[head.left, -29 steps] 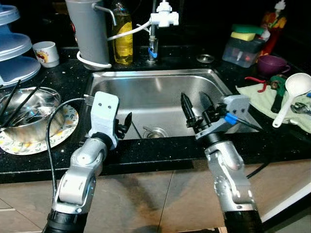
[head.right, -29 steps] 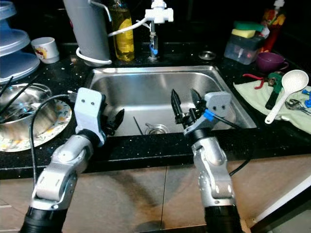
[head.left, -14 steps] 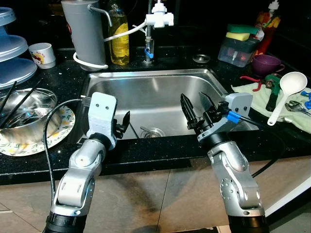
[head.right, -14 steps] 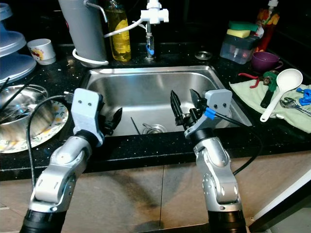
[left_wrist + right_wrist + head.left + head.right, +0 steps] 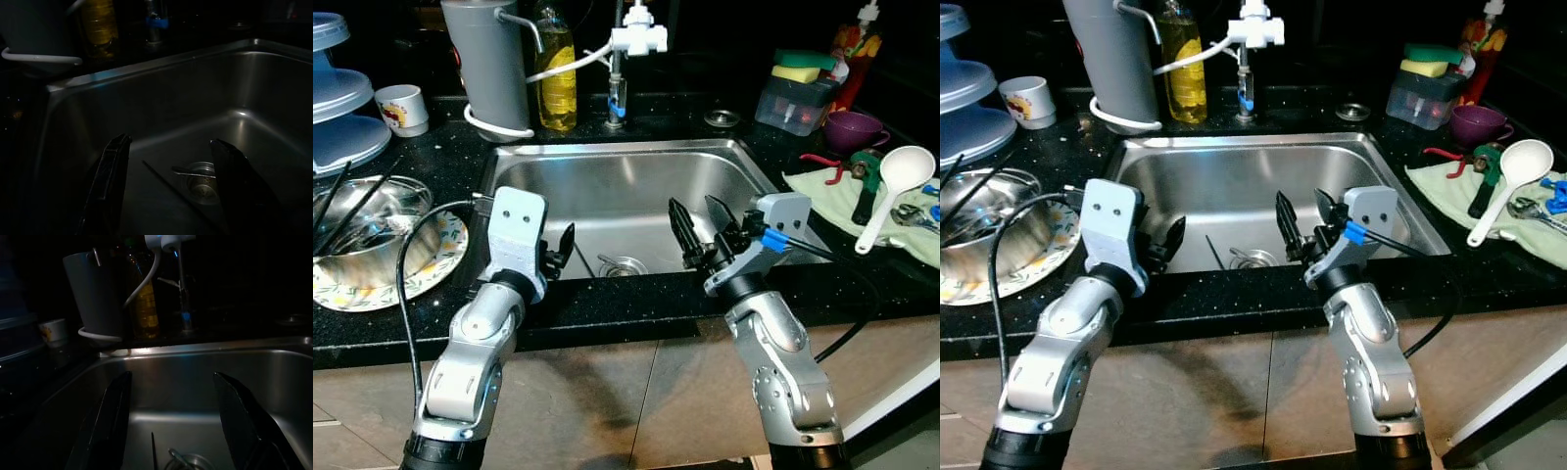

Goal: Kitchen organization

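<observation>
Sink: the stainless steel sink [image 5: 636, 186] sat in the black speckled countertop [image 5: 607, 304], its basin bare apart from a thin dark stick [image 5: 171, 183] lying on the bottom and a spoon-like utensil [image 5: 191, 171] resting across the drain [image 5: 623, 265].
Left gripper: the left gripper [image 5: 171, 191] hovered over the near left part of the basin, fingers spread apart, holding nothing.
Right gripper: the right gripper [image 5: 702, 230] hung over the near right part of the basin, fingers [image 5: 111, 426] also parted and empty, pointing toward the back wall of the sink.
Behind the sink: a grey jug [image 5: 492, 64] with a white ring round its base stood at the back left, a bottle of yellow liquid [image 5: 558, 69] just beside it, then the tap with a white filter fitting [image 5: 641, 37].
Left counter: a steel bowl [image 5: 372, 230] holding dark sticks sat on a patterned plate [image 5: 440, 264]; a white mug [image 5: 401, 106] and stacked blue trays [image 5: 342, 117] stood further back.
Right counter: a white ladle [image 5: 901, 186] and some tools lay on a pale green cloth [image 5: 832, 191], with a purple cup [image 5: 857, 127] and a sponge box [image 5: 798, 93] behind.
</observation>
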Tool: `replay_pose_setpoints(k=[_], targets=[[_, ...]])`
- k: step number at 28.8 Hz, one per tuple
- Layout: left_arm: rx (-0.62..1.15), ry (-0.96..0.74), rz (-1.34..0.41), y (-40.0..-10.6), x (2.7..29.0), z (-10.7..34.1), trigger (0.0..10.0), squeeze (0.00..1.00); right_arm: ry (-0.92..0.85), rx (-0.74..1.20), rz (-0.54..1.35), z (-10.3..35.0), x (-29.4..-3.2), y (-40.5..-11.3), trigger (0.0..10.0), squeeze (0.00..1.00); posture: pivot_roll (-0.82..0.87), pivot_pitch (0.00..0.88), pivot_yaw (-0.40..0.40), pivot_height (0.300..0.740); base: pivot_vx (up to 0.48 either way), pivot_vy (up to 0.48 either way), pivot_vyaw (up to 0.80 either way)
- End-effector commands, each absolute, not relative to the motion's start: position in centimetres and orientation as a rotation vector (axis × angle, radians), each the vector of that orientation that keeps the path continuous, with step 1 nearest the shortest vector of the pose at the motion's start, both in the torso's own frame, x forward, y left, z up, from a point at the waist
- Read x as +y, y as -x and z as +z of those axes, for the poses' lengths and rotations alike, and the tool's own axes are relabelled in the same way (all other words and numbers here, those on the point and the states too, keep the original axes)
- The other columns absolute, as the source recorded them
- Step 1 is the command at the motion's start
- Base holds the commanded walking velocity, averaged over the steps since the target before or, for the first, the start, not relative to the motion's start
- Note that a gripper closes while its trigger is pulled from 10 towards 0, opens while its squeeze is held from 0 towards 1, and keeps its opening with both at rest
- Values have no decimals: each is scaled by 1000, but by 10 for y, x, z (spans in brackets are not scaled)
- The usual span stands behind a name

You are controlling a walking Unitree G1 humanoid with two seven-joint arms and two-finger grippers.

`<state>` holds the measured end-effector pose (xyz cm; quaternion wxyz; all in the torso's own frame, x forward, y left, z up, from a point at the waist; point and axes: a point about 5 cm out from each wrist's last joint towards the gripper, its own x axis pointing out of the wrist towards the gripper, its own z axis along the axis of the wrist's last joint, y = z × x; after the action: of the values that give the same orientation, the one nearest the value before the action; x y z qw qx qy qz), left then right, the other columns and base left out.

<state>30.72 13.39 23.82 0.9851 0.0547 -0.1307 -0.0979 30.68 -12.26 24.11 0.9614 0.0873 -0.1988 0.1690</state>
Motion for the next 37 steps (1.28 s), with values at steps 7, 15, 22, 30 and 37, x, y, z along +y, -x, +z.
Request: replay_pose_setpoints(k=[7,15,22,30,37], targets=[[-260,-104,-213,-305,133,235,10000,0,-175,-386,354,239,-122,-303,10000,0,-82,125,-30,740,-286,0,0],[-260,-108,-208,-305,134,236,10000,0,-174,-382,353,240,-122,-303,10000,0,-82,129,-31,740,-242,0,0],[-221,-125,-195,-306,139,230,10000,0,-175,-373,359,239,-121,-302,10000,0,-84,134,-36,740,0,0,0],[-207,-125,-193,-305,142,228,10000,0,-176,-353,374,237,-121,-300,10000,0,-85,142,-44,740,0,0,0],[-172,-147,-199,-304,149,221,10000,0,-188,-301,443,229,-117,-296,10000,0,-84,148,-46,740,0,0,0]])
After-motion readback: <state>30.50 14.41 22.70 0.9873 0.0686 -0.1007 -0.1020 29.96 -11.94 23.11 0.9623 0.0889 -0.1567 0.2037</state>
